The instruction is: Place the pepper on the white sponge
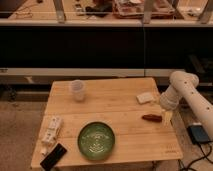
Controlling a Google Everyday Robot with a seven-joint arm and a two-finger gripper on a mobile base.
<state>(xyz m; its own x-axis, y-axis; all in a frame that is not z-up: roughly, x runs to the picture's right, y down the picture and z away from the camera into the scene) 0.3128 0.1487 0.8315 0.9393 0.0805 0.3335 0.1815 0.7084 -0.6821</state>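
Note:
The pepper point(151, 118) is a small dark-red chili lying on the wooden table point(110, 112) near its right edge. The white sponge point(145, 97) lies flat a little behind the pepper, apart from it. My gripper point(166, 118) hangs low at the end of the white arm point(181, 87), just right of the pepper's end and close to the table top. It does not touch the pepper.
A green plate point(96, 140) sits at the front middle. A white cup point(77, 90) stands at the back left. A long white strip point(51, 131) and a black device point(53, 156) lie at the front left. A dark box point(199, 134) is on the floor at the right.

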